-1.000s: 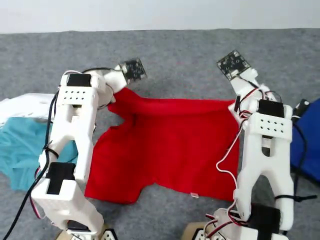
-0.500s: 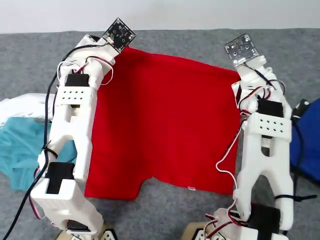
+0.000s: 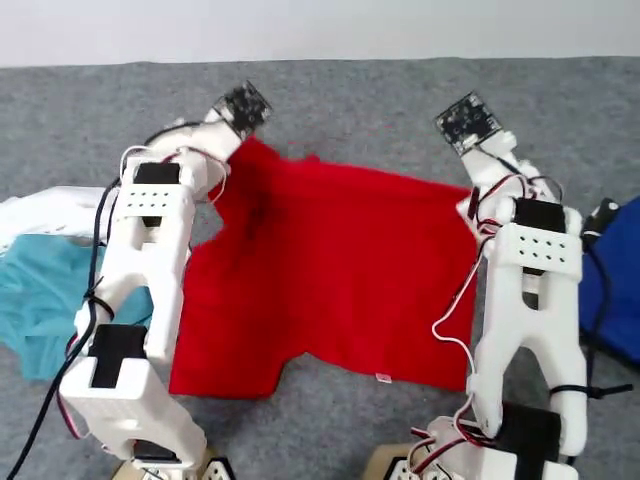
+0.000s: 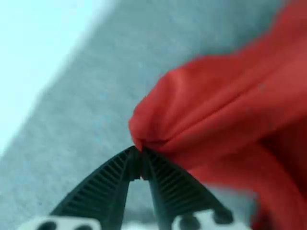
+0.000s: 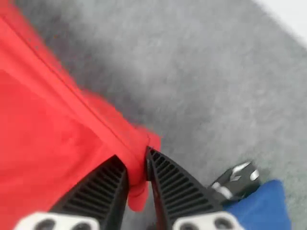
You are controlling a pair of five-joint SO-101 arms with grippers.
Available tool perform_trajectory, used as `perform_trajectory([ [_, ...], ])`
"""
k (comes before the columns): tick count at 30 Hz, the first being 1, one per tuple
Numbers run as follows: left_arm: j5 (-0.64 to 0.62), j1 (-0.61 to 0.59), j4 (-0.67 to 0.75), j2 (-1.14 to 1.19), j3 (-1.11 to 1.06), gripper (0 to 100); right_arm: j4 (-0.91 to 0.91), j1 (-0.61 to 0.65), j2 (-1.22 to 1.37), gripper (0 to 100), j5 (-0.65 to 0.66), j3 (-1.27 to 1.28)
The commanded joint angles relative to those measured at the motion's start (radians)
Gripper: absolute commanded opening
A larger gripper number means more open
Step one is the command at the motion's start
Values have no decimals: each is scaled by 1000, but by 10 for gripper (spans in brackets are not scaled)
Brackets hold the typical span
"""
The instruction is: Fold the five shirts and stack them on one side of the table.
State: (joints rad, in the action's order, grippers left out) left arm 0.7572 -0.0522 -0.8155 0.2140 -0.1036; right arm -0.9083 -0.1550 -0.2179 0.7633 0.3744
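Near hem flat, the red shirt (image 3: 330, 280) lay spread on the grey table (image 3: 380, 100) between both arms, a teal shirt (image 3: 40, 290) beside it. Farther out, the left gripper (image 4: 140, 160) was clamped on its far left corner and the right gripper (image 5: 136, 167) pinched the far right corner.

The high camera looks steeply down over the table (image 3: 400, 100) from above the arms' bases (far enough off to take in both arms). Each wrist camera sits close behind the left gripper (image 4: 140, 160) or right gripper (image 5: 136, 165), facing along it. All three views share the shirt (image 3: 340, 270): the left wrist view takes in its 11 o'clock corner, the right its 2 o'clock corner.
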Motion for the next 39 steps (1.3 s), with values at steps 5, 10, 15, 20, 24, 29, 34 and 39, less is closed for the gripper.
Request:
perform_trajectory([
  [5,267,-14,-477,-206,12,4,-236,-36,-143,9,63,-44],
  [10,316,-12,-617,-296,12,4,-338,-35,-220,9,80,-44],
  [15,316,21,-760,-371,12,4,-424,-33,-274,9,80,-44],
  [20,321,61,-867,-391,7,4,-489,-33,-315,9,77,-43],
  [24,262,63,-878,-388,7,4,-489,-31,-341,9,75,-2],
  [29,261,55,-934,-385,-107,6,-518,-33,-401,9,75,110],
  [34,259,18,-927,-394,-170,85,-509,-31,-472,9,75,241],
  [39,164,-6,-899,-393,-90,138,-509,-31,-558,9,75,339],
])
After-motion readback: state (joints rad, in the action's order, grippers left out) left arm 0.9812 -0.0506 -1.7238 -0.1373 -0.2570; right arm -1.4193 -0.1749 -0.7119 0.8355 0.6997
